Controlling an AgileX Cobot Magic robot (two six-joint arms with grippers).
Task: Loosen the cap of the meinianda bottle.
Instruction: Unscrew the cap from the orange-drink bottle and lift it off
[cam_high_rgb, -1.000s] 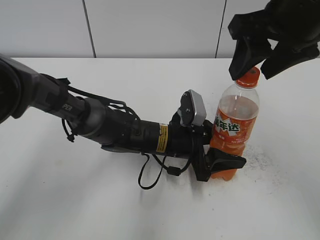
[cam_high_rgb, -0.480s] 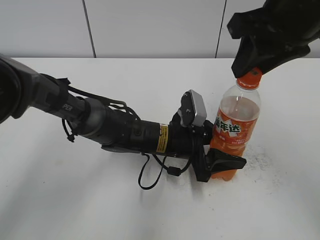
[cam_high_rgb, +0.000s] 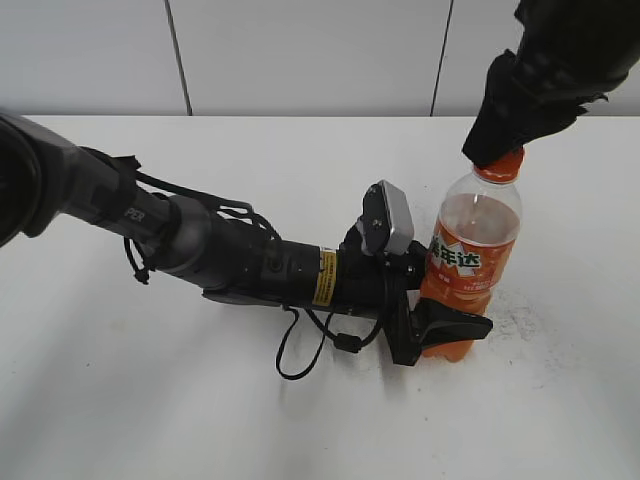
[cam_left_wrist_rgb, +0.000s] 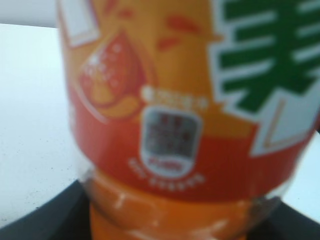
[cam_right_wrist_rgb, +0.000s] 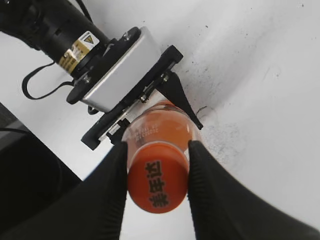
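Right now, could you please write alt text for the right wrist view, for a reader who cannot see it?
Seen from above, two black fingers press on either side of the orange cap of the meinianda bottle. Below, the left gripper clamps the bottle's body on a white table.

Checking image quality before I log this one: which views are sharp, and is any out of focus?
Exterior view: sharp and evenly lit, meinianda bottle crisp. Left wrist view: label fills the frame, soft and out of focus. Right wrist view: cap and black fingers sharp, dark lower-left corner.
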